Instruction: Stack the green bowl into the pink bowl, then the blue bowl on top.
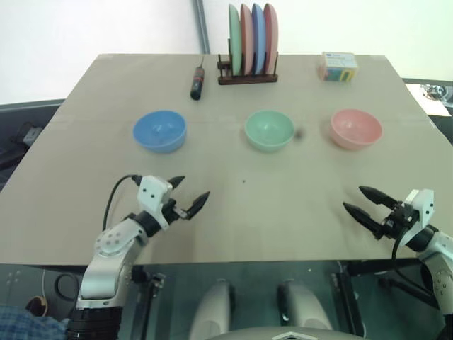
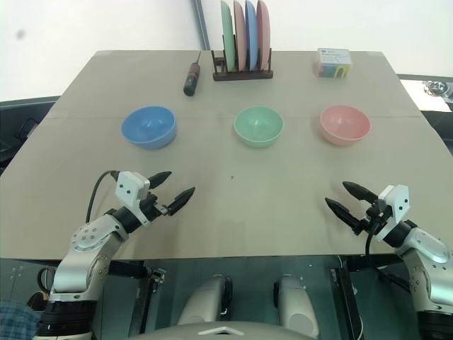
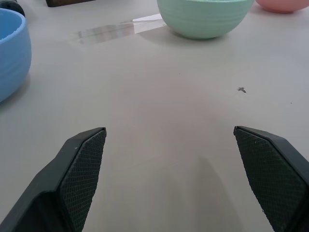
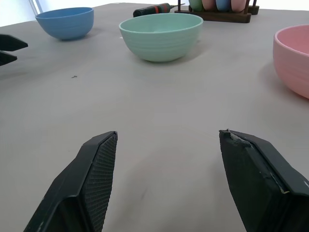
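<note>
Head view, bowls: blue bowl (image 1: 160, 130), green bowl (image 1: 269, 129) and pink bowl (image 1: 356, 128) stand apart in a row across the bench (image 1: 233, 219).
Head view, claws: left claw (image 1: 188, 193) and right claw (image 1: 364, 201) hover near the front edge, both empty.
Left wrist view: fingers (image 3: 79, 164) spread wide, green bowl ahead.
Right wrist view: fingers (image 4: 96, 179) spread wide, holding nothing.

A dark wooden rack (image 1: 247, 76) at the far edge of the beige counter (image 1: 233, 219) holds four upright plates (image 1: 253, 39): green, pink, blue, pink. To its left lies a black tool (image 1: 197, 82), possibly a screwdriver; to its right, a small colourful box (image 1: 337, 66).
</note>
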Controlling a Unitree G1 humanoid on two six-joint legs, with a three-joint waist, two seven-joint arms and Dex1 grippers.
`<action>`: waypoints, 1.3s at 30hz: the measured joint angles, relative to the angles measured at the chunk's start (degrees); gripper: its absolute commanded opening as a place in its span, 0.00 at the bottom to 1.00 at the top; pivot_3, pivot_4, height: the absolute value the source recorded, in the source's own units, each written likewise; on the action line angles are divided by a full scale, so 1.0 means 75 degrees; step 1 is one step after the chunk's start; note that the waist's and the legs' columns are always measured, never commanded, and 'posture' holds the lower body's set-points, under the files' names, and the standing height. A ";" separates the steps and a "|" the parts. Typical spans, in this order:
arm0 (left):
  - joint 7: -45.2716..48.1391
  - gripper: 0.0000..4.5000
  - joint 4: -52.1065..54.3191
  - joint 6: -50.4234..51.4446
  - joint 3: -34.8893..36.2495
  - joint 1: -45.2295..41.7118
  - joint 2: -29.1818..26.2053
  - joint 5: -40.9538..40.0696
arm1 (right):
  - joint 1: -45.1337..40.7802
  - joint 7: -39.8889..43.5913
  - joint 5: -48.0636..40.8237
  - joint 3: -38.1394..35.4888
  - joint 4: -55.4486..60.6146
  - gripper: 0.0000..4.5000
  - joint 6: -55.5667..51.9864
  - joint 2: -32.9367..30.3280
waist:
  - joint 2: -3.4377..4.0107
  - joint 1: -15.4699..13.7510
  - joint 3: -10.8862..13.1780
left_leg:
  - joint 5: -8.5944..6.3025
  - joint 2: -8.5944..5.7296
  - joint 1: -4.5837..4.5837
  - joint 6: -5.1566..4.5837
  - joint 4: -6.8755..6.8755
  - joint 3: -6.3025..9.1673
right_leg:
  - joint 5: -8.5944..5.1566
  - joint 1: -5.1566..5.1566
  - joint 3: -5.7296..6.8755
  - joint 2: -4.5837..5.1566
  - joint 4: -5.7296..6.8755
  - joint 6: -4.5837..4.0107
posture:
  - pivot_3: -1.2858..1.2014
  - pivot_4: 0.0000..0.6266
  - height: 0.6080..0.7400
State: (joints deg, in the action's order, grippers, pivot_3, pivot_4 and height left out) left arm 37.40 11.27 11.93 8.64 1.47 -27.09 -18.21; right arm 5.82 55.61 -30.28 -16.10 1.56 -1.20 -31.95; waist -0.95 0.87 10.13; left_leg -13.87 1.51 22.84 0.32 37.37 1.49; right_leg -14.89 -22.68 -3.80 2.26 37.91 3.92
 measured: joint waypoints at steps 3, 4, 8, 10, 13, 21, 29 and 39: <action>-0.0002 1.00 0.0000 -0.0003 -0.0001 -0.0007 0.0045 -0.0010 | 0.0000 -0.0012 0.0000 0.0000 0.0002 0.80 -0.0002 0.0000 | 0.0000 -0.0001 0.0000 | 0.0000 0.0000 0.0000 0.0000 0.0000 -0.0001 | 0.0000 0.0000 0.0000 0.0000 0.0000 0.0000 | 0.52 0.24 1.00; -0.0002 1.00 0.0000 -0.0003 -0.0001 -0.0009 0.0059 -0.0013 | 0.0000 -0.0017 0.0000 0.0000 0.0003 0.80 -0.0002 0.0000 | 0.0000 -0.0001 0.0000 | 0.0000 0.0000 0.0000 0.0000 0.0000 -0.0001 | 0.0000 0.0000 0.0000 0.0000 0.0000 0.0000 | 0.52 0.24 1.00; 0.0000 1.00 0.0000 -0.0003 -0.0016 -0.0050 0.0131 -0.0088 | -0.0011 -0.0135 0.0001 -0.0001 0.0027 0.80 -0.0017 0.0000 | 0.0000 -0.0001 0.0000 | 0.0000 0.0000 0.0000 0.0000 0.0000 0.0000 | 0.0000 0.0000 0.0000 0.0000 0.0001 0.0000 | 0.52 0.24 1.00; 0.0002 1.00 0.0000 -0.0006 -0.0020 -0.0053 0.0144 -0.0132 | -0.0011 -0.0151 0.0001 -0.0001 0.0033 0.80 -0.0055 -0.0001 | 0.0000 -0.0001 0.0000 | 0.0000 0.0000 0.0000 0.0000 0.0000 0.0000 | 0.0001 0.0000 0.0000 0.0000 0.0001 0.0000 | 0.52 0.24 1.00; 0.0011 1.00 0.0000 -0.0024 -0.0043 -0.0055 0.0168 -0.0145 | -0.0011 -0.0190 0.0001 -0.0001 0.0078 0.80 -0.0144 -0.0011 | 0.0000 -0.0001 0.0000 | 0.0000 0.0000 0.0000 0.0000 0.0000 0.0000 | 0.0000 0.0000 0.0000 0.0000 0.0001 0.0000 | 0.52 0.24 1.00; 0.0089 1.00 0.0000 -0.0078 -0.0126 -0.0056 0.0204 -0.0162 | -0.0011 -0.0288 -0.0003 -0.0003 0.0271 0.80 -0.0325 -0.0145 | 0.0000 -0.0001 0.0000 | 0.0000 0.0000 0.0000 0.0000 0.0000 0.0000 | 0.0000 0.0000 0.0000 0.0000 0.0001 0.0000 | 0.52 0.24 1.00; 0.0495 1.00 0.0130 -0.0116 -0.0306 -0.0113 0.0271 -0.0553 | -0.0572 -0.1161 0.0868 0.0206 0.0352 0.80 -0.0889 -0.0607 | 0.0002 0.0026 0.0001 | 0.0000 -0.0001 0.0000 0.0000 0.0009 -0.0009 | -0.0002 -0.0003 -0.0009 0.0000 0.0004 -0.0004 | 0.52 0.24 1.00; 0.0827 1.00 0.1319 0.0432 -0.0546 -0.0823 0.0590 -0.2063 | -0.3385 -0.1833 0.3077 0.1658 -0.0228 0.80 -0.1942 -0.1787 | -0.0001 0.0021 0.0001 | 0.0001 -0.0003 0.0006 0.0000 0.0010 -0.0005 | 0.0004 -0.0002 -0.0008 -0.0001 0.0001 0.0002 | 0.52 0.24 1.00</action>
State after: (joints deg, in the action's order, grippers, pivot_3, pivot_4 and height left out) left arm 43.60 21.16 15.17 4.54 -4.70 -22.66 -33.68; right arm -19.56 41.87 -7.20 -3.66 -0.14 -15.77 -45.35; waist -0.96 1.03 10.14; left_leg -13.86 1.48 22.89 0.32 37.44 1.46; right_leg -14.86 -22.69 -3.86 2.25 37.92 3.93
